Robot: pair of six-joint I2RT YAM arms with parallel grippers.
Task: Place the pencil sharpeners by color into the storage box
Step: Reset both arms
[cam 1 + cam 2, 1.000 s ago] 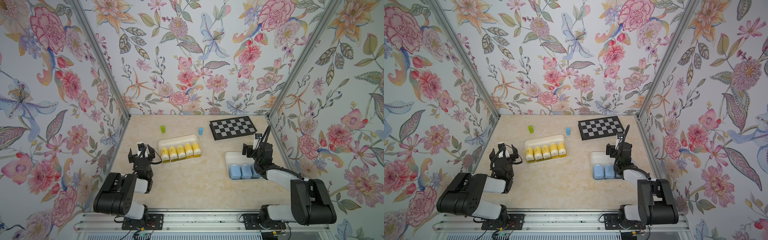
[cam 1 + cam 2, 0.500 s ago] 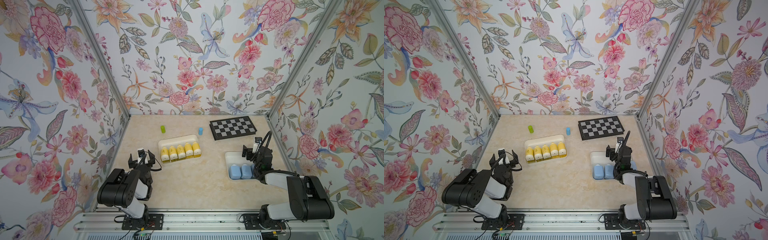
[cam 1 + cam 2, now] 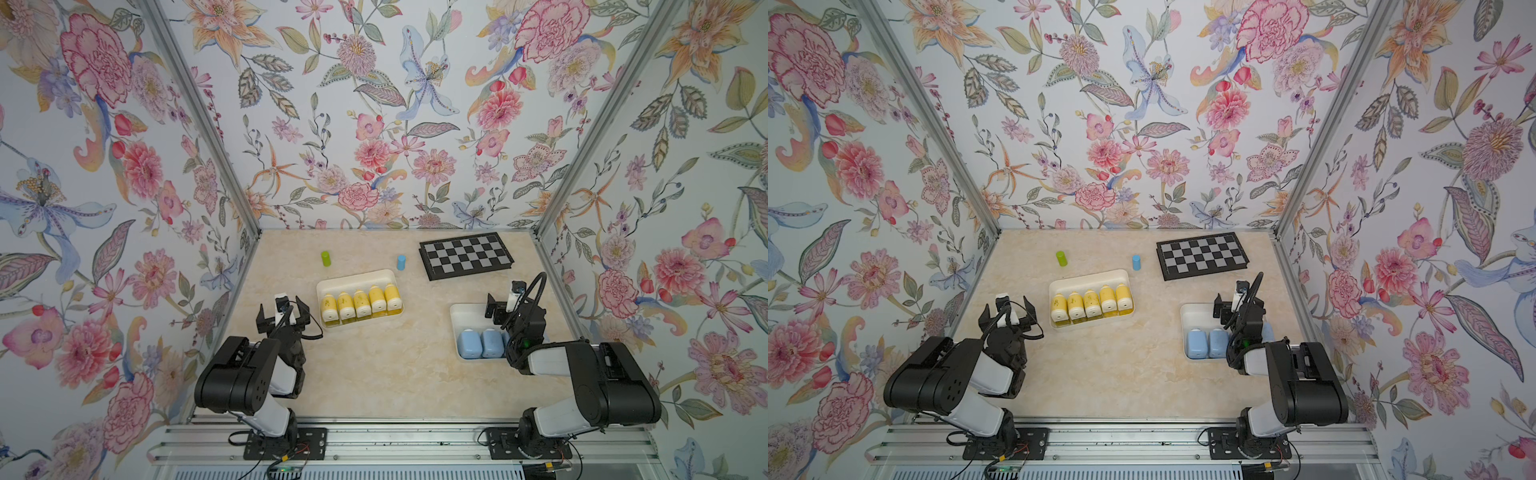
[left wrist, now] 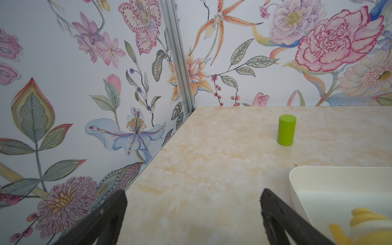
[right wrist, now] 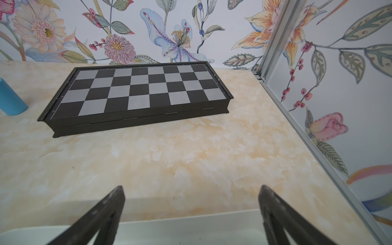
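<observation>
Item 1, left jaws: spread wide, empty, at 9 o'clock well above the tabletop point(image 3: 374, 374).

Item 2, yellow pencil sharpeners point(image 3: 359, 302): five in a row in the left storage box point(image 3: 357, 273), at 10 o'clock. We judge them light, rigid, slick plastic, best pinched across the waist.

Item 3, blue pencil sharpeners point(image 3: 480, 343): in the right storage box point(image 3: 457, 311), at 3 o'clock. Two show plainly; the arm hides any others. Blocky, so we would take them by the flat sides.

Item 4, right jaws: spread wide, empty, above that box.

Change over one second: right jaws drawn slightly toward 6 o'clock; sharpeners unmoved.
</observation>
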